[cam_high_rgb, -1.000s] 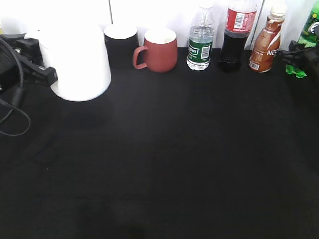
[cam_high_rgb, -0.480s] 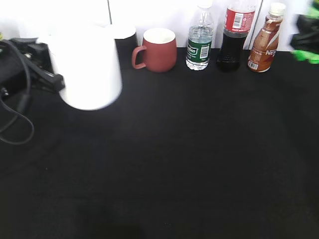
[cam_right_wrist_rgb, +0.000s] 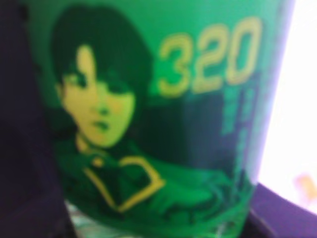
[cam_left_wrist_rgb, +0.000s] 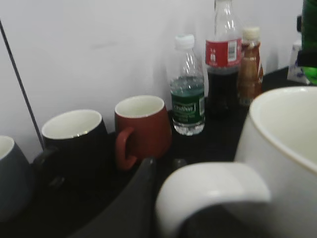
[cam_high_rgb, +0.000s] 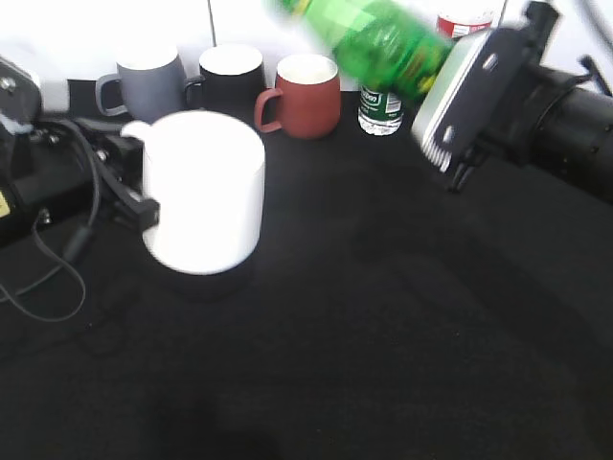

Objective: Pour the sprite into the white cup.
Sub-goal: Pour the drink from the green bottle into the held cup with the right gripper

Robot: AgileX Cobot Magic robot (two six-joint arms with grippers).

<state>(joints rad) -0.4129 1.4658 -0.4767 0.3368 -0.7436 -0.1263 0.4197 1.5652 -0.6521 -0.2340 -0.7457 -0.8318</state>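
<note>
The white cup (cam_high_rgb: 206, 192) is a large glossy mug held just above the black table, left of centre. My left gripper (cam_high_rgb: 134, 196) is shut on its loop handle; in the left wrist view the handle (cam_left_wrist_rgb: 213, 191) fills the foreground beside one dark finger (cam_left_wrist_rgb: 141, 193), with the cup's open mouth (cam_left_wrist_rgb: 287, 124) at the right. The sprite (cam_high_rgb: 369, 36) is a bright green bottle, tilted with its top toward the upper left, high above the back row. My right gripper (cam_high_rgb: 448, 101) is shut on it. Its green-and-yellow label (cam_right_wrist_rgb: 148, 124) fills the right wrist view.
Along the back wall stand a grey mug (cam_high_rgb: 148, 81), a black mug (cam_high_rgb: 233, 75), a red mug (cam_high_rgb: 305, 94), a clear water bottle (cam_high_rgb: 381, 107) and a cola bottle (cam_high_rgb: 465, 21) partly behind the right arm. A brown drink bottle (cam_left_wrist_rgb: 249, 64) shows in the left wrist view.
The left arm carried the white cup right and forward, uncovering the grey mug. The right arm swung the sprite in from the far right edge to above the back row, tilted.
</note>
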